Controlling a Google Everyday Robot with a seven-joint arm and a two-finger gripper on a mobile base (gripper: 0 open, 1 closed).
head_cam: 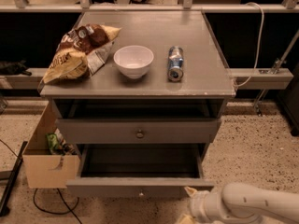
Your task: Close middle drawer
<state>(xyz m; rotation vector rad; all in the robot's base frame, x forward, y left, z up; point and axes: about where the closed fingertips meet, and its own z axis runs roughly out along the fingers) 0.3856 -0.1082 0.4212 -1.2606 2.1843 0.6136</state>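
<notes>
The middle drawer is pulled far out of the grey cabinet. It is wide and shallow, its inside looks empty, and its low front has a small central knob. Above it sits the taller grey drawer front with a larger round knob, standing slightly out from the cabinet. My gripper is at the bottom right of the view, on a white arm, just in front of the right end of the middle drawer's front. The lowest drawer front is out of view.
On the cabinet top lie a chip bag, a white bowl and a can on its side. A cardboard box stands on the speckled floor at the cabinet's left. A cable runs beside it.
</notes>
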